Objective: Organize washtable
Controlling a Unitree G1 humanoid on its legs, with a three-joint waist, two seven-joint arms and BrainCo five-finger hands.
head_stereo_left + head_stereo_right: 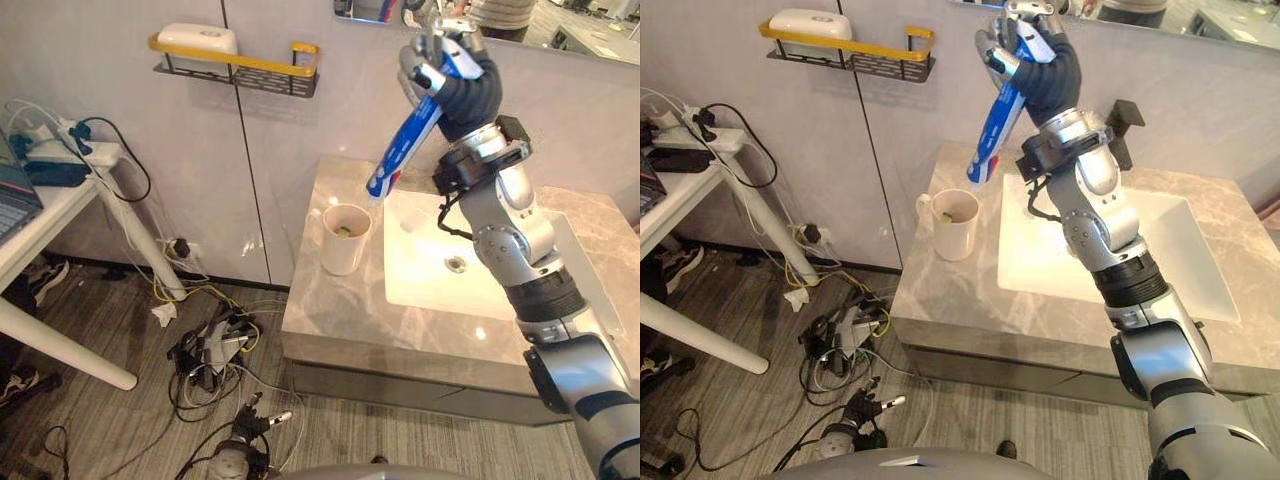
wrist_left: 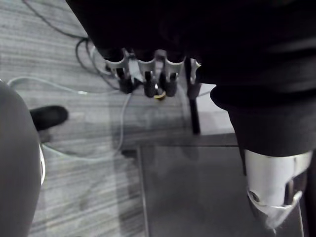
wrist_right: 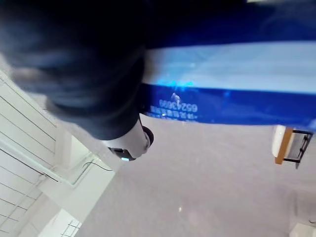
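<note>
In the left eye view, the right hand (image 1: 450,75) is raised high in front of the wall, and its fingers are curled round the upper end of a blue and white toothpaste tube (image 1: 405,145). The tube hangs slanted, with its lower end above the white cup (image 1: 345,238) and not yet inside it. The cup stands upright on the marble surface (image 1: 360,315), just beside the sink (image 1: 450,265). Something small and yellowish lies in the cup; what it is cannot be told. On the wall, a shelf (image 1: 235,65) with a yellow rail carries a white soap box (image 1: 197,40).

The right eye view gives the same picture: the tube's lower end is clear of the cup's rim, with a gap between them.

In the left wrist view, the left hand (image 2: 148,69) hangs over the floor with relaxed fingers, and it holds nothing.

In the right wrist view, the tube runs across just past the dark cover of the hand, so the grasp looks firm.

The task seems to be in the middle. The tube is already lifted, but putting it in the cup is probably still left. No other loose things appear on the surface.
</note>
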